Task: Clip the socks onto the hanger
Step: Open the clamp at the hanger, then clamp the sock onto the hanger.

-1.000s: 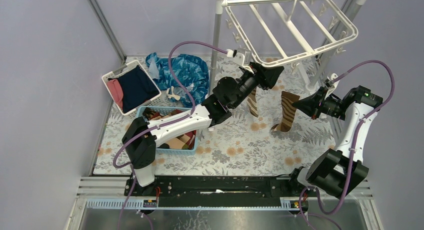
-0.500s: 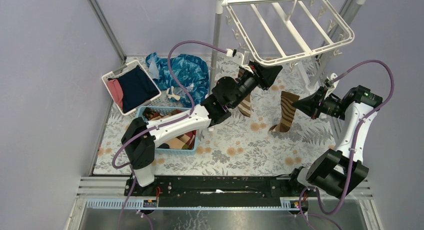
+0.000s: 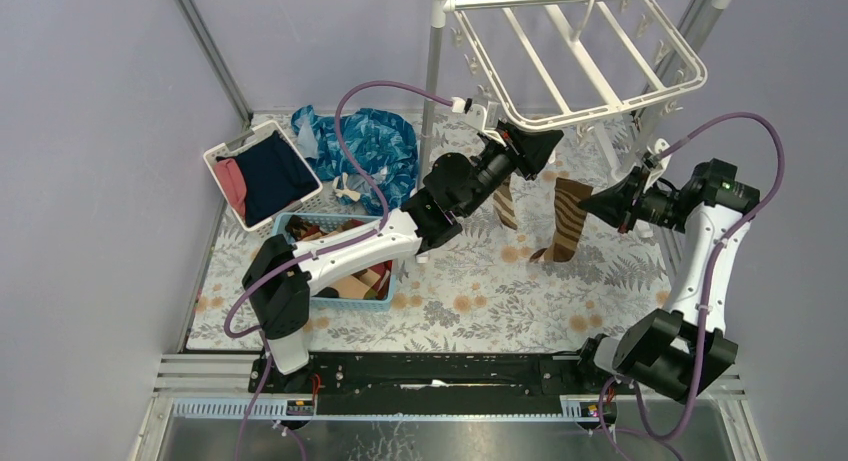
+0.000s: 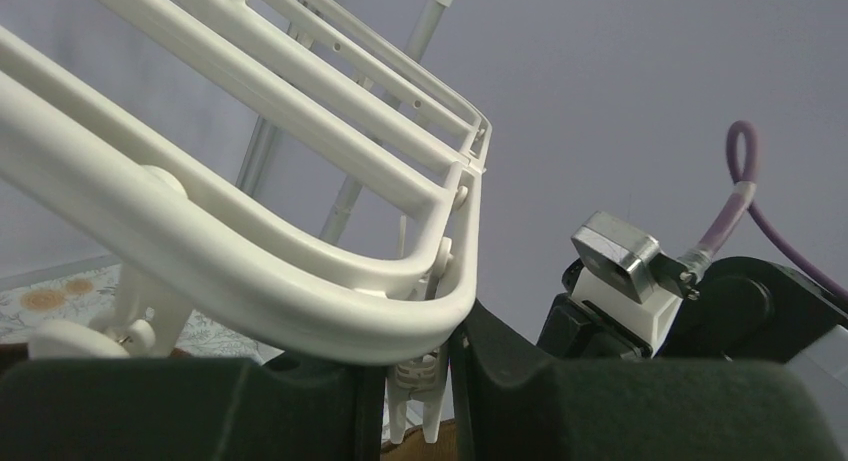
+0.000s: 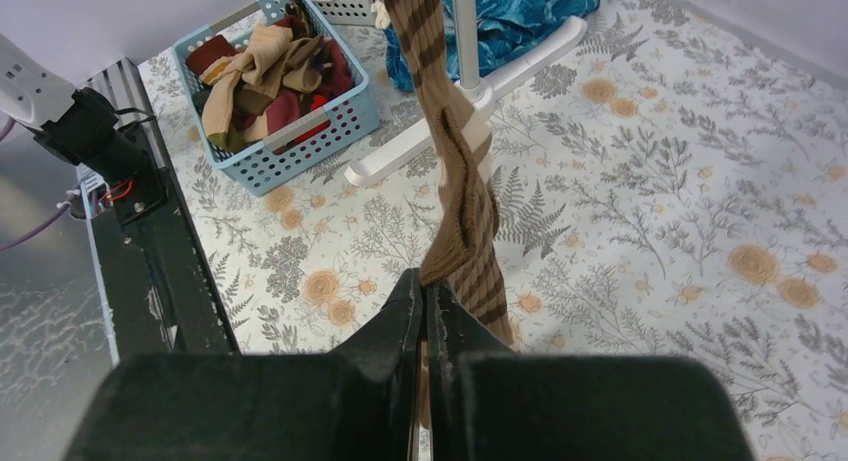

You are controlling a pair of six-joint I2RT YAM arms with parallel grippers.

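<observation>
Centre: left arm outstretched, left jaws straddling clip under hanger, grip unclear. Right side: right arm folded, right jaws pinching sock.

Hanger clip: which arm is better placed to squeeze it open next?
Left. The left gripper is at the hanger's corner, jaws either side of a clip. The right gripper is shut on a striped sock, beside the frame.

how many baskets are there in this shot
3. A white basket at the far left holds navy and pink clothes. A blue basket just nearer, partly under the left arm, holds socks. Another white basket shows under the first.
</observation>
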